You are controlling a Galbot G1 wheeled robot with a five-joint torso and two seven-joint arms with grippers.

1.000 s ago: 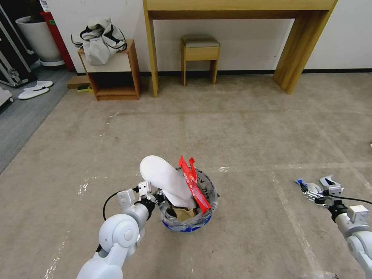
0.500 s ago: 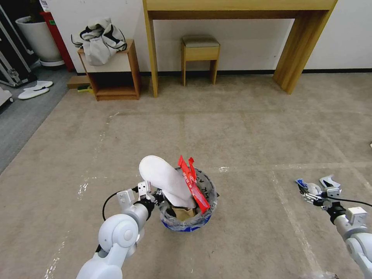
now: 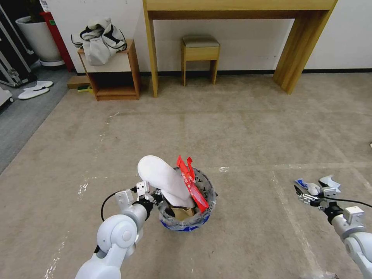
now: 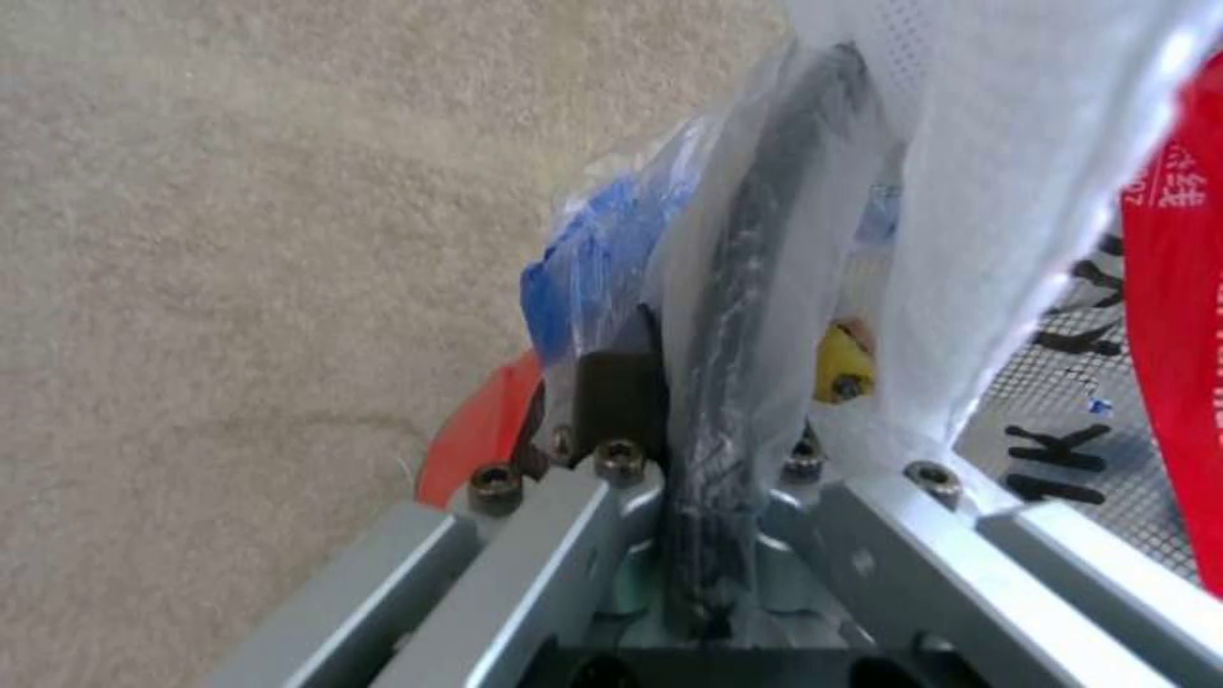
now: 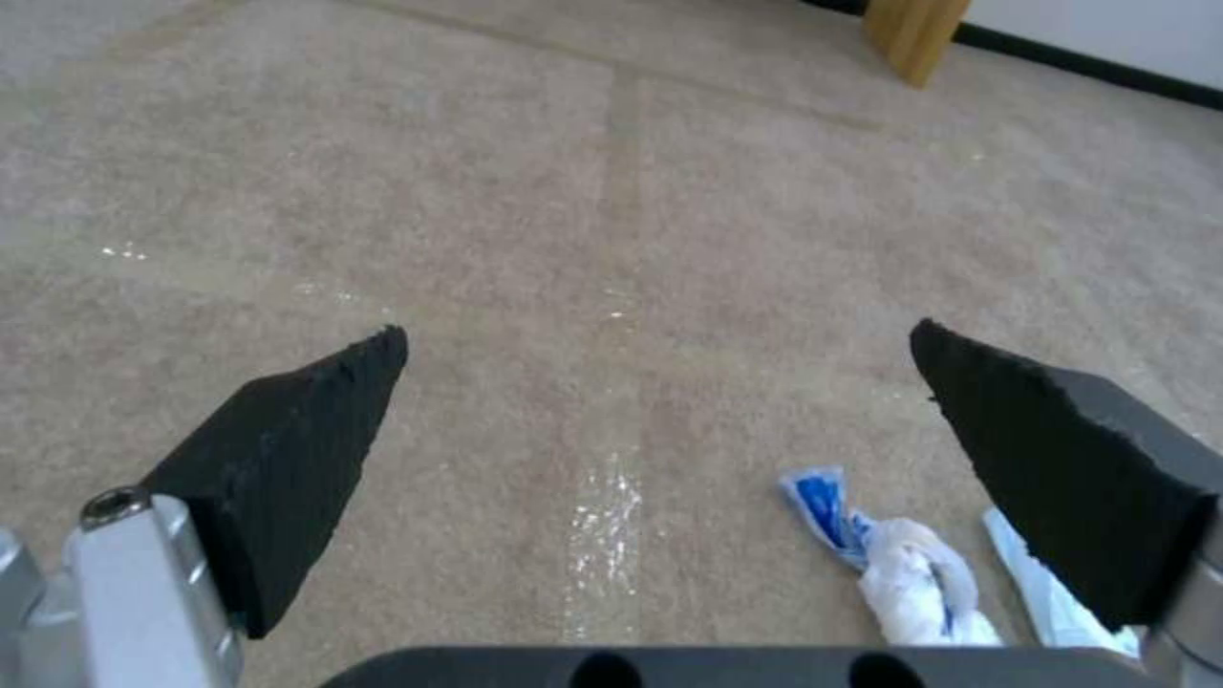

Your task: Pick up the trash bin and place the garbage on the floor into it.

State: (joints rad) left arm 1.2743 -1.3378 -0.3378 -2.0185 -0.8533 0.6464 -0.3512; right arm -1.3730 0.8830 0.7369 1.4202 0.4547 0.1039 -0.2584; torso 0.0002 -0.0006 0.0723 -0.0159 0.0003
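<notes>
Lower centre of head view, the trash bin (image 3: 188,217) sits w/ a white slipper (image 3: 164,182) & red wrapper (image 3: 190,182) sticking out; left gripper (image 3: 155,197) is clamped on its rim. Lower right, right gripper (image 3: 304,195) hangs w/ fingers apart, just beside white-blue crumpled papers (image 3: 321,184) on the carpet (image 3: 232,128).

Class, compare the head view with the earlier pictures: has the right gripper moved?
Yes. The right gripper, open, has shifted slightly left beside the white-blue crumpled papers lying on the carpet; those papers stayed put.
</notes>
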